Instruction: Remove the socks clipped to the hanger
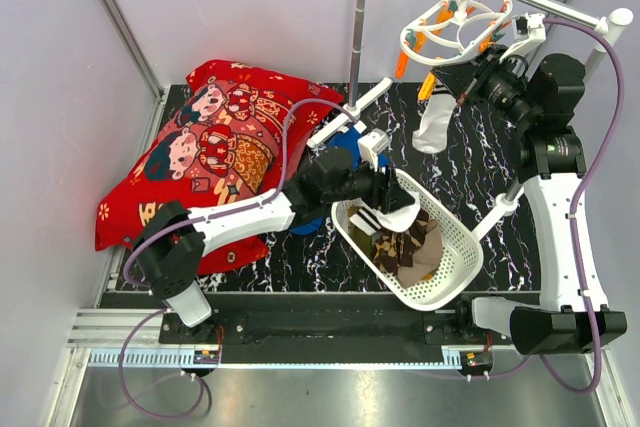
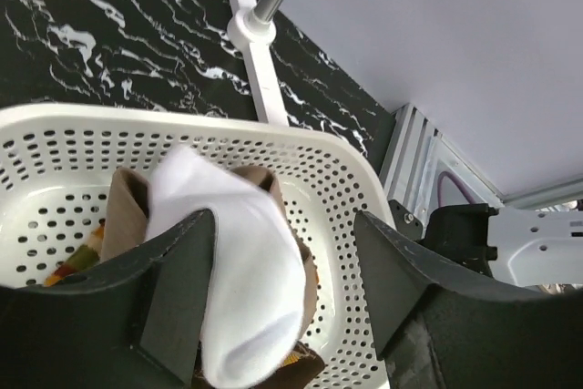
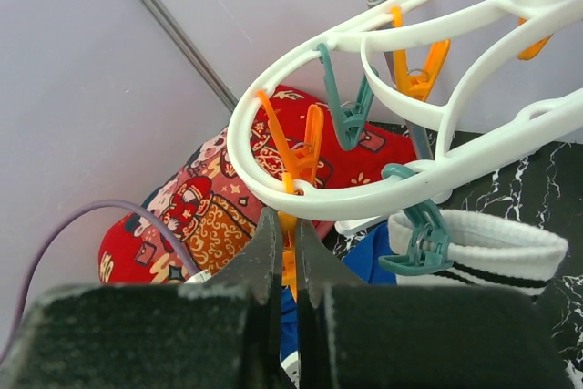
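Left tool point(image 2: 284, 272) spread over the basket point(image 2: 346, 179); right tool point(image 3: 284, 252) pressed together at the hanger point(image 3: 364, 193).
A white sock point(image 2: 237, 252) lies loose under the left tool. A banded sock point(image 3: 492, 248) hangs lengthwise down from a teal peg point(image 3: 419, 243) just beside the right tool, over the table's point(image 1: 480, 157) far right corner; the right arm is nearer.

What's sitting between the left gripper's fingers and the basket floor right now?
The left wrist view shows a white sock between the left gripper's spread fingers. It rests on brown socks inside the basket.
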### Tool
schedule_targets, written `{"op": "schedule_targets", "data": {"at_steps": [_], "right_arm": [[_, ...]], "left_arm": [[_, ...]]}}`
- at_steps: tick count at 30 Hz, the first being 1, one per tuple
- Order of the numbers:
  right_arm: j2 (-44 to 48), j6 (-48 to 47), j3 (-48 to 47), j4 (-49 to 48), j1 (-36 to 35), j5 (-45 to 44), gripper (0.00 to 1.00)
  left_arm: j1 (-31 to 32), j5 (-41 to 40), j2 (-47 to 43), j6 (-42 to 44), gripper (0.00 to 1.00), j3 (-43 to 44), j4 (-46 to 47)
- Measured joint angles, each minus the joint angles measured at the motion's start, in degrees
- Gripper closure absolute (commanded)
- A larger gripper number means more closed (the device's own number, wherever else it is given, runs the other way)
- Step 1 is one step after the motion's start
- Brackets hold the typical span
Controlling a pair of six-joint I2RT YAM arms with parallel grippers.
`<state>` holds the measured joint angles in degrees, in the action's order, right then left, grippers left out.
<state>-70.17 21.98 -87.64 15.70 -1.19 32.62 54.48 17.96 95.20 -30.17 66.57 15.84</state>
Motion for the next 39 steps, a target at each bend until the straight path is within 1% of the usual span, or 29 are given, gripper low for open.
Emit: {"op": "schedule_targets", "data": {"at_steps": [2,6,8,11,12,18,21,23,26,30,36,39], "right_arm": [[0.04,0.42,0.00,-0.02,0.00,0.00,1.00],[0.07,0.76,0.00,0.00,0.00,0.00,1.00],[0.09,0.85,0.00,0.00,0.00,0.02,1.00],[0.15,1.51,-0.17,0.00,0.00,0.00,1.00],[0.15,1.90,-0.28,0.00,0.00,0.00,1.00],[0.20,5.57,-1.42,-0.02,0.00,-0.20,1.00],[0.20,7.76,-2.10,-0.02,0.00,-0.50,1.00],[0.26,9.20,-2.29,-0.07,0.00,-0.63,1.00],[0.26,11.34,-2.40,-0.35,0.00,-0.63,1.00],[0.26,13.62,-2.40,-1.22,0.00,-0.61,1.00],[0.39,16.02,-2.38,-2.29,0.00,-0.57,1.00],[0.61,17.00,-2.38,-2.67,0.00,-0.57,1.00]], "left_arm": [[0.00,-0.28,-0.61,0.57,0.28,0.00,0.09],[0.00,-1.68,-1.40,1.90,0.22,-0.44,-1.40],[0.02,-2.36,-2.16,2.80,0.15,-1.09,-3.13],[0.02,-3.96,-3.30,4.28,0.09,-1.90,-6.08],[0.02,-4.92,-3.67,4.98,0.01,-2.05,-7.02],[0.02,-12.48,-6.14,10.38,0.01,-0.87,-11.45],[0.00,-15.47,-5.64,13.55,0.01,3.30,-13.22],[-0.28,-16.50,-4.31,15.65,0.01,7.67,-13.27],[-1.09,-16.11,-1.73,17.94,0.01,13.46,-11.28],[-2.47,-13.75,2.05,19.61,0.01,18.01,-8.04],[-3.39,-11.19,12.11,21.22,0.01,28.28,-8.46],[-3.37,-10.60,15.61,21.18,0.01,30.77,-8.52]]}}
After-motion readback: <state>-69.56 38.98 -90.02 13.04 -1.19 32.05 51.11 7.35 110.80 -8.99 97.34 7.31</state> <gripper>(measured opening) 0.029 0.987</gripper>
